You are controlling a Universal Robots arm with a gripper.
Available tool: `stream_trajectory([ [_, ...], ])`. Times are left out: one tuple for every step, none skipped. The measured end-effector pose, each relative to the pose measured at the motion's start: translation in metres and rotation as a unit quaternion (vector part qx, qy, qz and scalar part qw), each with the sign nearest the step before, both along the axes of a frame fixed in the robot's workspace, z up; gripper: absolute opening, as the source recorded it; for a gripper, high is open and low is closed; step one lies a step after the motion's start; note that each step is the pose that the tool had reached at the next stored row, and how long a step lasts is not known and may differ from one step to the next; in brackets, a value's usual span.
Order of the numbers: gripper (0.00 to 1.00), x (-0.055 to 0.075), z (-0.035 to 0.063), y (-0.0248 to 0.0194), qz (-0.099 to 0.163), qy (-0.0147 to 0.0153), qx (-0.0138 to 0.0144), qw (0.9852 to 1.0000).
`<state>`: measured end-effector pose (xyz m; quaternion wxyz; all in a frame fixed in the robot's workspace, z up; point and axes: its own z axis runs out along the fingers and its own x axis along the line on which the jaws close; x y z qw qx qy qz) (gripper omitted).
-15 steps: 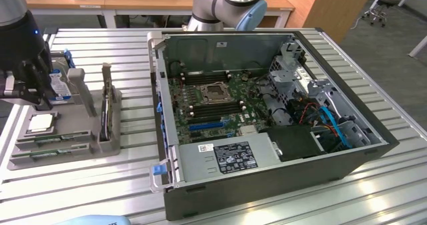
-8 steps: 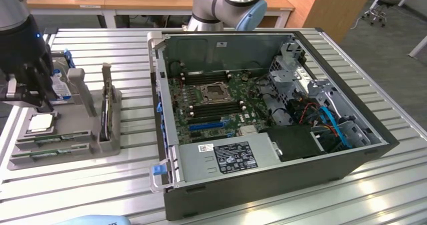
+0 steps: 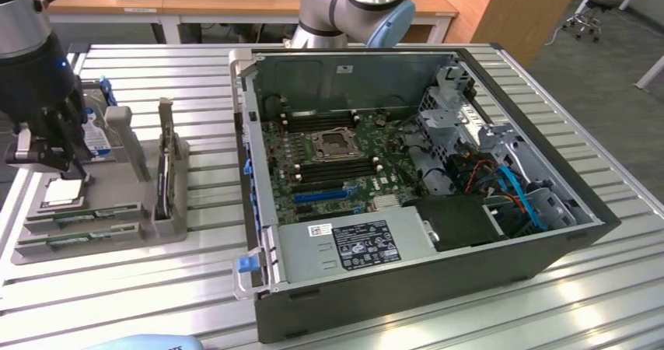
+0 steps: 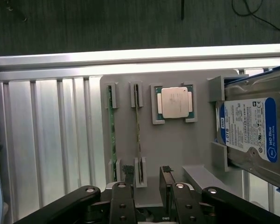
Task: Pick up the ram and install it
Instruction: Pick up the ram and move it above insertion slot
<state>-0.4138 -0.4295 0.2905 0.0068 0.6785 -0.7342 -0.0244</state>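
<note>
The hard drive [image 4: 250,129] label reads "WD Blue" and "1.0TB".

the gripper [image 3: 64,163] hangs over the grey holder [image 3: 155,229] at the exterior view's left, above the processor [image 3: 62,193]; two ram sticks [image 3: 85,218] lie in its slots, open computer case [image 3: 415,171] beside

Brightly lit from overhead. Glare on table [image 3: 596,303] slats toward the exterior view's right and on its edge rail [image 4: 130,56]. Dim inside case [image 3: 343,74].
</note>
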Motion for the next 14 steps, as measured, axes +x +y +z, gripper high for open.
stream_trajectory([
  [0.35, 0.0, -0.0013, 0.0, 0.0, 0.0, 0.0, 1.0],
  [0.35, 0.0, -0.0025, 0.0, 0.0, 0.0, 0.0, 1.0],
  [0.35, 0.0, -0.0033, 0.0, 0.0, 0.0, 0.0, 1.0],
  [0.35, 0.0, -0.0033, -0.0001, 0.0, 0.0001, -0.0001, 1.0],
  [0.35, 0.0, -0.0034, -0.0006, 0.0, 0.0, 0.0, 1.0],
  [0.35, 0.0, -0.0035, -0.0016, 0.0, 0.0, 0.0, 1.0],
  [0.35, 0.0, -0.0035, -0.003, 0.0, 0.0, 0.0, 1.0],
  [0.35, 0.0, -0.0035, -0.0046, 0.0, 0.0, 0.0, 1.0],
  [0.35, 0.0, -0.0035, -0.0064, 0.0, 0.0, 0.0, 1.0],
  [0.35, 0.0, -0.0035, -0.0082, 0.0, 0.0, 0.0, 1.0],
  [0.35, 0.0, -0.0036, -0.0101, 0.0, -0.0001, 0.0, 1.0],
  [0.35, 0.0, -0.0036, -0.0121, 0.0, 0.0, 0.0, 1.0],
  [0.35, 0.0, -0.0036, -0.014, 0.0, 0.0, 0.0, 1.0],
  [0.35, 0.0, -0.0036, -0.0161, 0.0, 0.0, 0.0, 1.0],
])
